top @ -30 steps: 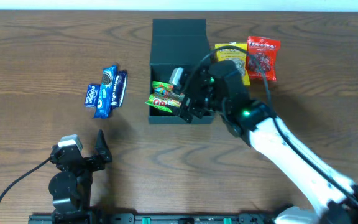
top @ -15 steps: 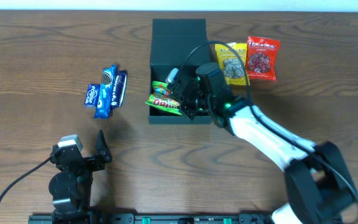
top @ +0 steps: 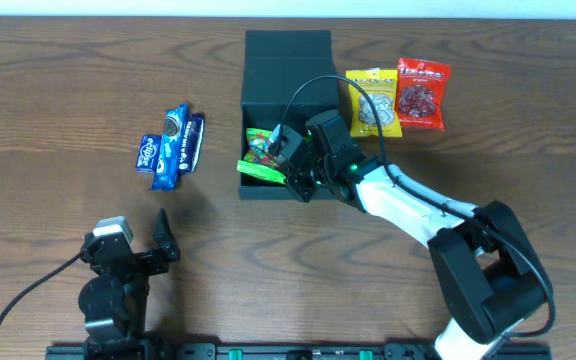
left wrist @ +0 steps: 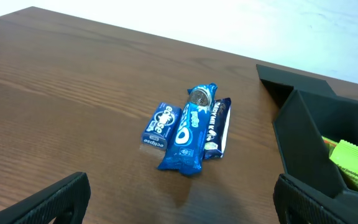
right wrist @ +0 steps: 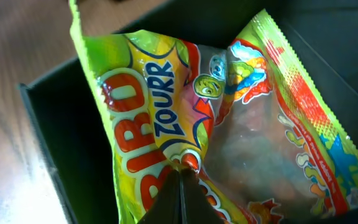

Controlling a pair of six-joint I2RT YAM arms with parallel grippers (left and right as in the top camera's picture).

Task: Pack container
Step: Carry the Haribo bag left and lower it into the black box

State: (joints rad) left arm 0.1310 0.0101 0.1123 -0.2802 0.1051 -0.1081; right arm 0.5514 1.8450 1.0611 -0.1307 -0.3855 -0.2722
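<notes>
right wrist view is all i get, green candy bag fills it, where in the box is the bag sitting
Observer: Overhead shows the green candy bag at the left side of the container.
Operator: what's out on the table
Observer: Three blue packets left of the container; a yellow bag and a red bag right of it.
Operator: left arm busy
Observer: No, the left gripper is open near the front edge, holding nothing.

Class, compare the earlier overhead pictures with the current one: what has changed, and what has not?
The right gripper, shut on the green candy bag, has shifted left over the container, taking the bag with it. The blue snacks, yellow packet, red packet and left gripper stayed put.
</notes>
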